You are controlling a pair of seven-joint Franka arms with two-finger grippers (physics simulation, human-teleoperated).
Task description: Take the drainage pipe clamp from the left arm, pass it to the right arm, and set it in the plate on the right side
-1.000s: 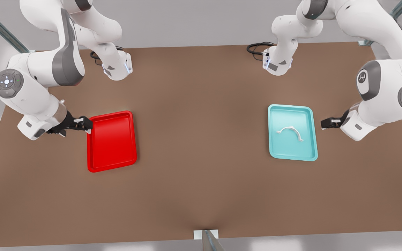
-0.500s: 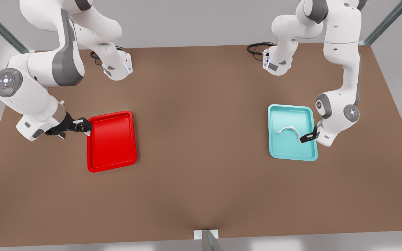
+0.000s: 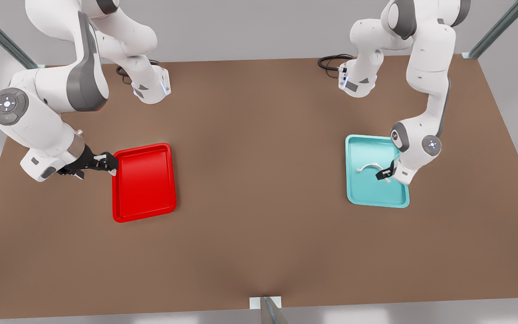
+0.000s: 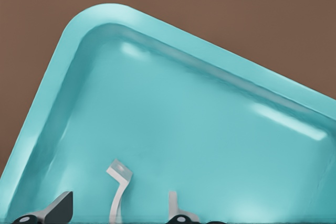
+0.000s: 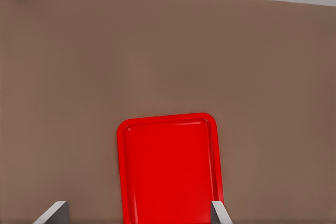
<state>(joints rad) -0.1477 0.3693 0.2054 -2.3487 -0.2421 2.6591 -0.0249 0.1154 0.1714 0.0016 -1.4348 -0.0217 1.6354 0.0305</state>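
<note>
Since half a second ago my left pincer [image 3: 383,173] came spread over the clamp [image 3: 368,167] in the teal tray [image 3: 353,193], so closing comes next, while my right pincer [image 3: 106,163] waits spread beside the red plate [image 3: 144,198].

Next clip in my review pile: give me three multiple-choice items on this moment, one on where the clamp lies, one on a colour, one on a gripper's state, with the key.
1. Where is the drainage pipe clamp?
A. in the teal tray
B. on the bare table
C. in the red plate

2. What colour is the plate by the right gripper?
A. teal
B. red
C. white

3. How does the left gripper stand?
A. shut on the clamp and lifted
B. far from the tray
C. open, low over the clamp

Key: 1 A, the white strap lies on the teal floor in the front view. 2 B, the right wrist view looks onto a glossy red plate between its fingertips. 3 C, the left wrist view shows the clamp's tab between two spread fingertips.
</note>
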